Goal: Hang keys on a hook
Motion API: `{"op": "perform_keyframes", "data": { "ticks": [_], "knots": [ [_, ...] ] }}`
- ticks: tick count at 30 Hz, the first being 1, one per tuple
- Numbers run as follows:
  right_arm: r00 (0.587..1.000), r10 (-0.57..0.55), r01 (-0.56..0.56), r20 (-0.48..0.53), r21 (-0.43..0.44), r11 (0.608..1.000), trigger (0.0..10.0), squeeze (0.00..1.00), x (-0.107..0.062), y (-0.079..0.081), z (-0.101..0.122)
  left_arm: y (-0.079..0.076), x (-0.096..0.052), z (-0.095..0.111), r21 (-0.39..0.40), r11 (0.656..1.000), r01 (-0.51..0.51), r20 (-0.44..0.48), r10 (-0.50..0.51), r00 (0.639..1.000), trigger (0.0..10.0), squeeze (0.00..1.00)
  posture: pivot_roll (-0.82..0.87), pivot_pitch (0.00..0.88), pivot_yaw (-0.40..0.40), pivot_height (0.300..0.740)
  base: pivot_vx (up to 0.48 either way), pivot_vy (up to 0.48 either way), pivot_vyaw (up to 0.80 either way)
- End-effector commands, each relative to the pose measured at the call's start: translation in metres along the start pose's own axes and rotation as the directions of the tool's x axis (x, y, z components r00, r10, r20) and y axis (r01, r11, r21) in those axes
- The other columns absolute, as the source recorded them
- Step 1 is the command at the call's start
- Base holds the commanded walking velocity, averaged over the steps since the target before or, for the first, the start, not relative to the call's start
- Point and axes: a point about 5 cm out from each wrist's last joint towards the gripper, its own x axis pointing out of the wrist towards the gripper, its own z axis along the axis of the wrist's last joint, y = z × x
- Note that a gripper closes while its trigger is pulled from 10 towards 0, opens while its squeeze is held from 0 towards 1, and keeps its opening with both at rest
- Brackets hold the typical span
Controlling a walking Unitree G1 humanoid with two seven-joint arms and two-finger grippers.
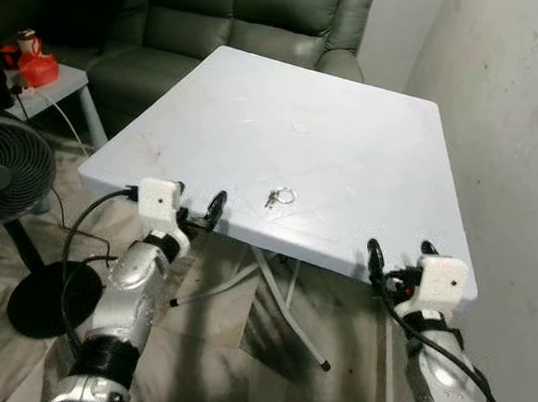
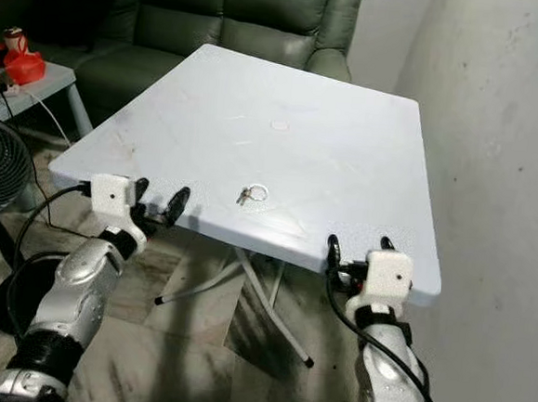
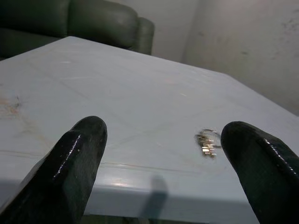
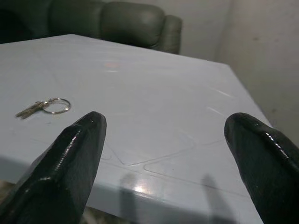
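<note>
The keys [image 1: 279,197] are small and hard to read: a ring with what looks like one or two keys lying flat, the blades toward 9 o'clock of the ring in the head views. In the left wrist view they are a blurred glint. No detail of the key teeth can be made out. The sofa [image 1: 236,22] is cut off at 12 o'clock, and the fan [image 1: 5,180] is cropped at 9 o'clock. A red thing [image 1: 33,66] on the side table [image 1: 59,87] at 10 o'clock is too small to identify.

The keys lie on the white table [image 1: 347,161], near its front edge and a little toward 7 o'clock of its middle, touching nothing else. A faint round mark [image 1: 300,127] sits further back, at 12 o'clock from the keys.

Both arms reach forward, level with the table's front edge. The left gripper [image 1: 198,209] sits at 8 o'clock from the keys, just at the rim, its fingers [image 3: 77,158] spread wide and holding nothing. The right gripper [image 1: 402,252] is at 4 o'clock from the keys, well apart from them, at the rim close to the grey wall [image 1: 516,137]; its fingers [image 4: 70,163] are likewise spread and hold nothing. Black cables run along each silver forearm.

Under the table, folding legs [image 1: 283,314] cross above a marbled floor [image 1: 209,364].
</note>
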Motion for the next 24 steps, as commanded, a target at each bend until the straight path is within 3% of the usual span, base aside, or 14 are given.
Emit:
{"op": "perform_keyframes", "data": {
  "ticks": [1,19,24],
  "knots": [
    [1.000,0.012,-0.012,0.018,0.004,1.000,10.0,0.00,0.0017,0.0033,0.0051,0.0041,0.0010,0.0030,0.011,1.000,-0.007,0.001,0.007,1.000,10.0,0.00,-0.10,0.000,-0.058,0.740,0.000,0.480,0.00],
    [1.000,0.011,-0.011,0.012,0.005,1.000,10.0,0.00,0.0005,0.0033,0.0043,0.0052,0.0032,0.0064,0.007,1.000,-0.013,0.011,0.013,1.000,10.0,0.00,-0.10,0.000,-0.059,0.740,0.000,0.477,0.00],
    [1.000,0.012,-0.012,0.011,0.004,1.000,10.0,0.00,0.0005,0.0033,0.0043,0.0064,0.0031,0.0061,0.004,1.000,-0.028,0.006,0.028,1.000,10.0,0.00,-0.10,0.000,-0.059,0.740,0.000,0.108,0.00]
  ]
}}
